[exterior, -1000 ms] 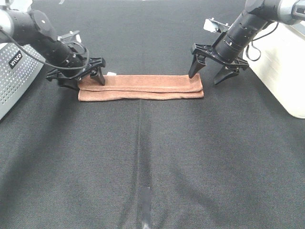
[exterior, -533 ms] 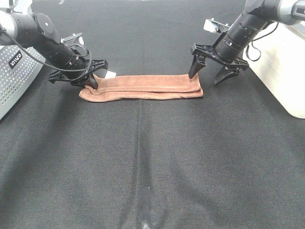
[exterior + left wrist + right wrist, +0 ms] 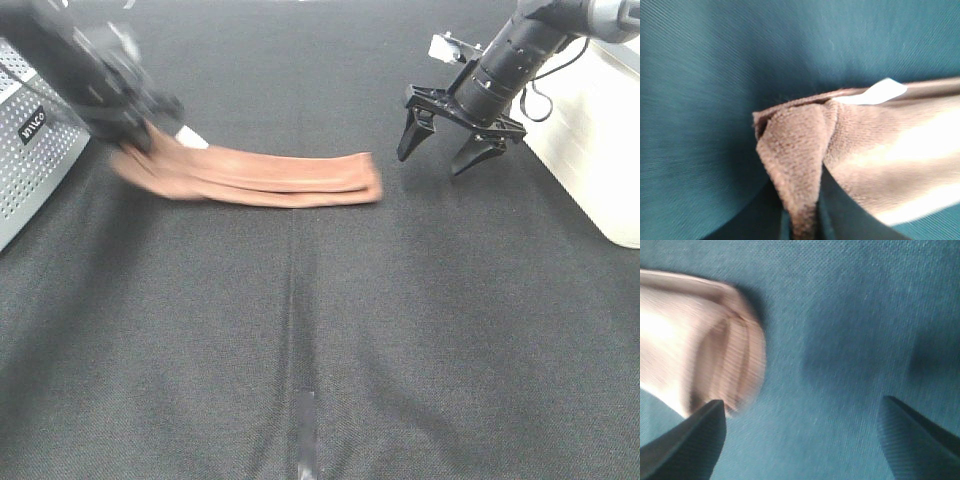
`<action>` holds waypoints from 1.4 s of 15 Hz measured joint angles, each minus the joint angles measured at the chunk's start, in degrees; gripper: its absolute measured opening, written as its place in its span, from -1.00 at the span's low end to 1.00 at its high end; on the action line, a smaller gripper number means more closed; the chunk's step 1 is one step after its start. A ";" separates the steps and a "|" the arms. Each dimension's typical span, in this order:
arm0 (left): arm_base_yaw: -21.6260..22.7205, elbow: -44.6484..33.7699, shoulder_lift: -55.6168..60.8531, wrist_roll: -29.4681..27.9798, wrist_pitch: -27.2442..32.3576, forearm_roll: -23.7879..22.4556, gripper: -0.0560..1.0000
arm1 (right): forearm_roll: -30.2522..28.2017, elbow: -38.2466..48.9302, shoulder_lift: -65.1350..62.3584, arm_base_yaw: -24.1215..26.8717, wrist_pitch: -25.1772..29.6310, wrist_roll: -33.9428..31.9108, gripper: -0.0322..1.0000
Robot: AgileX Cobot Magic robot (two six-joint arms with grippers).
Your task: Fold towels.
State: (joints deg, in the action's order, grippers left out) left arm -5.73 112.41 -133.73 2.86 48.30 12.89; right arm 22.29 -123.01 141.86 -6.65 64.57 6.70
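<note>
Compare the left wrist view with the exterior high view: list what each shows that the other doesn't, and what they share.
Only the left wrist: the towel end bunched into a ridge, pinched in the shut left gripper. Only the exterior high: the towel's whole folded length, the open right gripper clear of its far end, the grey basket and the white bin. Both: the towel, its white tag and the dark table cover.

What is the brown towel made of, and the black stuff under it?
The towel looks like soft, fuzzy cloth, maybe terry or microfibre: the left wrist view shows a nubbly nap, and it bunches where it is pinched. The black cover looks like matte woven fabric, with a fine weave and soft creases.
</note>
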 joint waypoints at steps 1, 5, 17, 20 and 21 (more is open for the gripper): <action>-0.17 0.80 0.80 0.00 1.66 0.40 -0.77 | 0.00 0.00 0.00 0.00 0.63 -0.06 0.57; -5.04 3.72 1.38 -1.09 4.47 13.18 -0.77 | 0.00 0.00 -3.27 0.00 1.15 -0.11 0.57; -18.68 3.72 -6.19 -5.33 -17.48 26.53 -0.26 | -1.26 0.00 -10.03 0.00 4.64 -0.46 0.57; -19.02 3.72 -6.19 -5.33 -18.62 28.48 0.44 | -1.26 0.00 -10.03 0.00 4.64 -0.52 0.57; -18.96 3.72 -6.19 -5.33 -18.85 28.82 0.53 | -1.26 0.00 -10.03 0.00 4.64 -0.52 0.57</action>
State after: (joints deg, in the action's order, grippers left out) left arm -24.69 116.14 -139.92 -2.46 29.45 41.71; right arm 21.03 -123.01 131.84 -6.65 69.21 6.19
